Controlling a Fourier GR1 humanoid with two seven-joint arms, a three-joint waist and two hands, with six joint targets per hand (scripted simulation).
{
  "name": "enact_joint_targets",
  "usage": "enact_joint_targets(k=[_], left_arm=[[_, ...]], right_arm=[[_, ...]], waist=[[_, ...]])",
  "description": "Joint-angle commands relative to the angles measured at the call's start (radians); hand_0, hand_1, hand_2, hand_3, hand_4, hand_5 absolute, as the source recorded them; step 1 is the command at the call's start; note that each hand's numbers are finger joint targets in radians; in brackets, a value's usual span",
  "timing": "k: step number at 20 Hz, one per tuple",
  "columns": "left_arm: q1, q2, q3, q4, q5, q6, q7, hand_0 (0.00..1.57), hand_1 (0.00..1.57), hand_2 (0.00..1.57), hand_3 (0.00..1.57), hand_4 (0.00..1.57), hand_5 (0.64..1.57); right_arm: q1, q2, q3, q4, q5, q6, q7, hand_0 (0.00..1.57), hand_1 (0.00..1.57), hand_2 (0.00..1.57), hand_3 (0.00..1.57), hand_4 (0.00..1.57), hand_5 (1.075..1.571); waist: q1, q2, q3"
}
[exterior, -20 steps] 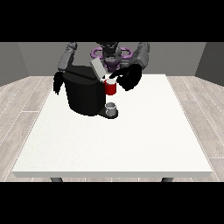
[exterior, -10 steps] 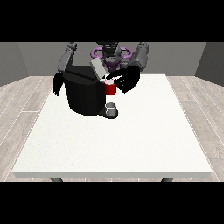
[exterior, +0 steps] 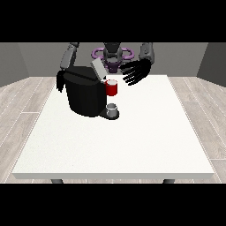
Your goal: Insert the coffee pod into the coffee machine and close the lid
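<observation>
The black coffee machine stands on the far left part of the white table. Its grey lid is tilted up, open. A red thing at the machine sits at its front right, below the lid. A grey thing rests on the machine's base under it; I cannot tell whether it is the pod. The hand at the view's right hovers right of and above the red thing, fingers spread and holding nothing. The hand at the view's left hangs beside the machine's left edge.
The robot's torso with purple rings stands behind the table's far edge. A wooden floor surrounds the table.
The hand at the view's right has drawn back from the red thing, rising up and to the right with its fingers spread. The machine has not moved; the other hand has moved slightly up and to the right.
</observation>
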Motion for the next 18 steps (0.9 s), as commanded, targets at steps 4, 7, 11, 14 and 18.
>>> enact_joint_targets(k=[4,7,11,14,18], left_arm=[[0.32,-0.083,0.054,-0.007,0.133,-0.09,-0.153,0.0,0.0,0.0,0.0,0.14,1.571],[0.479,-0.127,0.03,0.003,0.128,-0.098,-0.257,0.0,0.0,0.0,0.0,0.27,1.571],[0.571,-0.111,0.029,0.0,0.144,-0.136,-0.227,0.0,0.0,0.0,0.0,0.3,1.571],[0.664,-0.077,0.082,0.047,0.165,-0.119,-0.24,0.0,0.0,0.0,0.0,0.26,1.571],[0.735,-0.062,0.088,0.048,0.176,-0.137,-0.263,0.0,0.0,0.0,0.0,0.32,1.571]], right_arm=[[0.213,0.025,0.024,-0.012,0.01,0.027,-0.04,0.0,0.0,0.0,0.0,0.17,1.571],[0.237,0.04,0.082,-0.069,0.064,-0.001,-0.028,0.0,0.0,0.0,0.0,0.0,1.571],[0.274,0.117,0.189,-0.167,0.135,-0.059,0.051,0.0,0.0,0.0,0.0,0.0,1.571],[0.269,0.172,0.29,-0.31,0.175,-0.115,0.147,0.0,0.0,0.0,0.0,0.14,1.571],[0.262,0.174,0.385,-0.46,0.145,-0.112,0.211,0.0,0.0,0.0,0.0,0.27,1.571]], waist=[[0.091,-0.253,-0.0015],[0.099,-0.304,-0.0019],[0.091,-0.42,-0.0008],[0.023,-0.502,-0.0023],[-0.01,-0.547,-0.0015]])
